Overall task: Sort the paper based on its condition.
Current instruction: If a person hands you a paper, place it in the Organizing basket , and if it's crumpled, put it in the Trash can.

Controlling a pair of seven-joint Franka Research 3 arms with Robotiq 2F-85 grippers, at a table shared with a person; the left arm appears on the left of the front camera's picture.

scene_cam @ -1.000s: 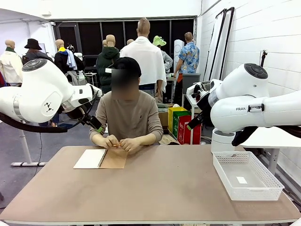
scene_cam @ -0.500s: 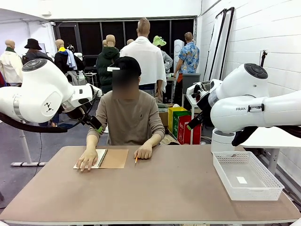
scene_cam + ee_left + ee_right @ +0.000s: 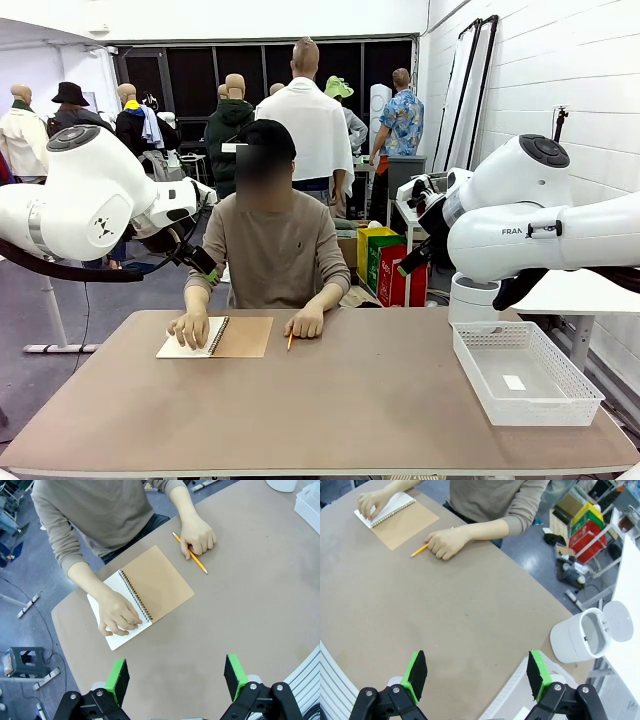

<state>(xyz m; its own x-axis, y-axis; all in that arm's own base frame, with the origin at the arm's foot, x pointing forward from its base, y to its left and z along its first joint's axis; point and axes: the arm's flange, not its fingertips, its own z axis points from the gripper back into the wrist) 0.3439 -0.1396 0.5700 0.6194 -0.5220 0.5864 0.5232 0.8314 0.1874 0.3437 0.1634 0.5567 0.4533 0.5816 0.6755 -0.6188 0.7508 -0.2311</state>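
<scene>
My 2 jaws hang wide apart, nothing in them. Person's hand (image 3: 117,615) presses notebook (image 3: 160,582) flat, prob. to pull paper (image 3: 120,639).

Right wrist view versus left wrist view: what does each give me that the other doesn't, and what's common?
Right wrist view: the right end effector, open; coloured crates on the floor; a bin lid, open. Left wrist view: the left end effector, open; a stool. Both: the notebook, one hand on its page, the other hand at the pencil, the table.
</scene>
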